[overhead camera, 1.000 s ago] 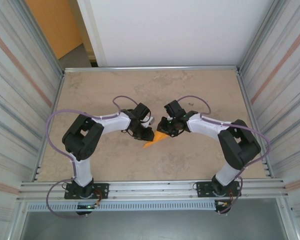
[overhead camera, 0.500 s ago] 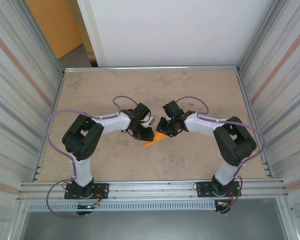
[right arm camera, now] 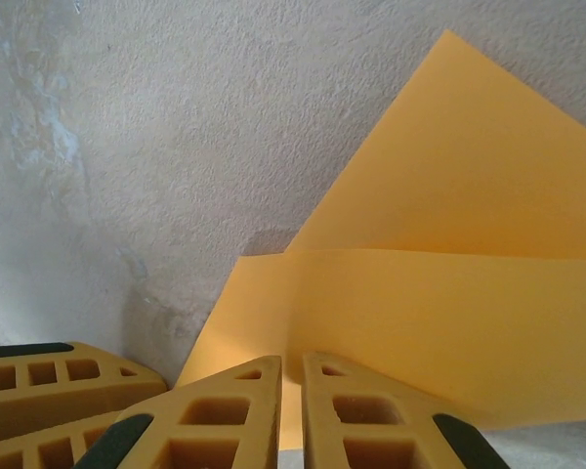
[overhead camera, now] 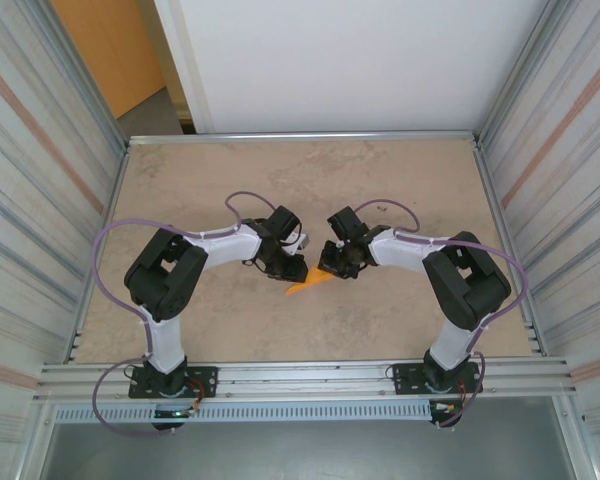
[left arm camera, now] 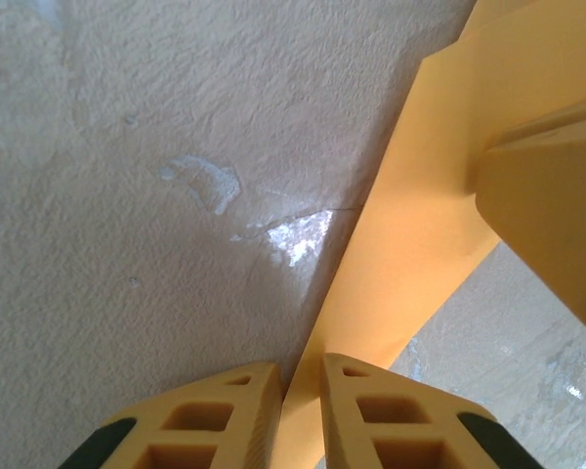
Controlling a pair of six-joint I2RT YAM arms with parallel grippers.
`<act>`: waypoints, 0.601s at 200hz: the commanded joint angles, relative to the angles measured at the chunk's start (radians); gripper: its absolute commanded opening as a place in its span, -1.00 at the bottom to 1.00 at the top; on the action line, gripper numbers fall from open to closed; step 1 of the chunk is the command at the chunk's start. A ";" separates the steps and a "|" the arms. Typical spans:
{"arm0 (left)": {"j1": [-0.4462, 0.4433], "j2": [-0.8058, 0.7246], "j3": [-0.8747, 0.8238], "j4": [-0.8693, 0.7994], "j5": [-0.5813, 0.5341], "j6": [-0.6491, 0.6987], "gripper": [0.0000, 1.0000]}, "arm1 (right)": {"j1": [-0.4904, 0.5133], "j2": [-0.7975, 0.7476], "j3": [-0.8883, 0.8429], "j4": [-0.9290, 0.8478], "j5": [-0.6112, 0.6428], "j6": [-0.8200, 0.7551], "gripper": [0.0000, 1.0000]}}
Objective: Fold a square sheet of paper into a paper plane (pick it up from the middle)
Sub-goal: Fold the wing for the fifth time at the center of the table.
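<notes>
The square sheet of paper (overhead camera: 303,287) is bright orange and folded to a pointed wedge. It lies mid-table between the two grippers, its tip pointing to the near left. My left gripper (overhead camera: 298,268) is shut on it, and in the left wrist view a folded edge of the paper (left arm camera: 420,225) runs into the narrow gap of that gripper (left arm camera: 301,376). My right gripper (overhead camera: 330,268) meets it from the right. In the right wrist view a raised flap of the paper (right arm camera: 449,293) is at the slightly open jaws of this gripper (right arm camera: 293,366). Each gripper's yellow fingers (left arm camera: 557,225) (right arm camera: 49,391) show in the other's wrist view.
The table (overhead camera: 400,180) is a mottled beige surface inside a metal frame, with corrugated walls left and right. A metal rail (overhead camera: 300,375) with both arm bases runs along the near edge. The purple cables (overhead camera: 110,240) loop beside the arms.
The right gripper has come down, closer to the table. Its jaws have narrowed slightly. The left arm has stayed put.
</notes>
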 commanded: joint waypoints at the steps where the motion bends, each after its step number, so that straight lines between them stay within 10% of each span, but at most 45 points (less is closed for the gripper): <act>1: -0.033 0.104 -0.064 -0.046 -0.065 0.006 -0.56 | -0.009 0.008 -0.021 -0.025 0.023 0.013 -0.72; 120: -0.031 -0.040 0.002 -0.066 -0.068 -0.007 -0.51 | -0.007 -0.020 -0.124 0.058 0.013 -0.051 -0.71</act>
